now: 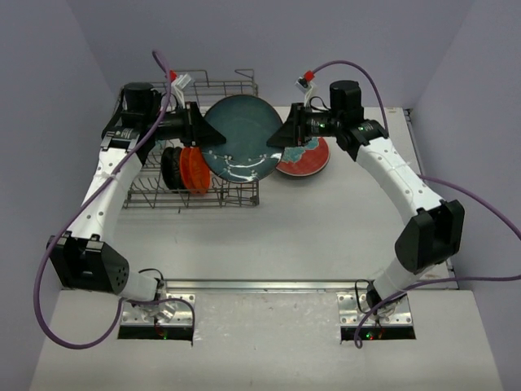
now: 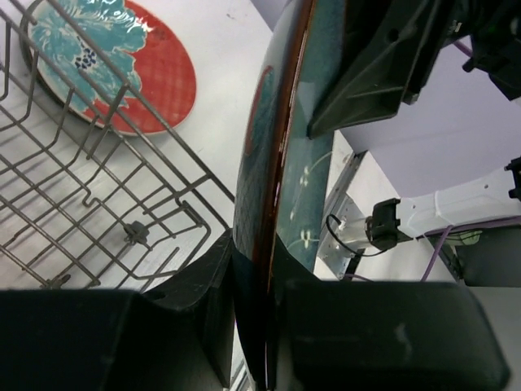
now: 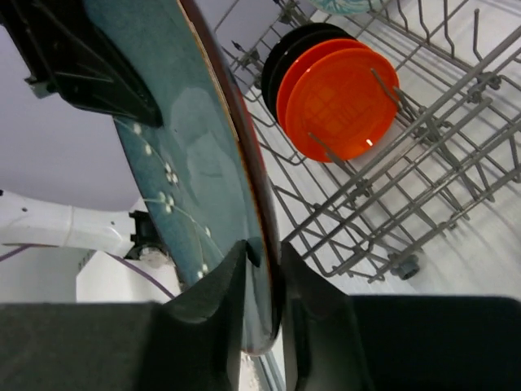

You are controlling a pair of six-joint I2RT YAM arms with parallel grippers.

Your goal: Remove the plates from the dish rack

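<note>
counter [image 1: 285, 236]: both arms reach out from near edge | dish rack [image 1: 146, 194]: orange plates [image 1: 194, 169] and black plates [image 1: 169, 167] upright between tines | red plate [image 1: 313, 163]: flat beside rack, likely the drop spot | teal plate [image 1: 244, 134]: on edge in mid-air, left jaws pinching one rim, right jaws pinching the opposite, a hand-over, I'd say

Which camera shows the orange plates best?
The right wrist view: the orange plates stand upright in the rack, faces showing clearly. The top view shows them small, from above. The left wrist view does not show them.
</note>
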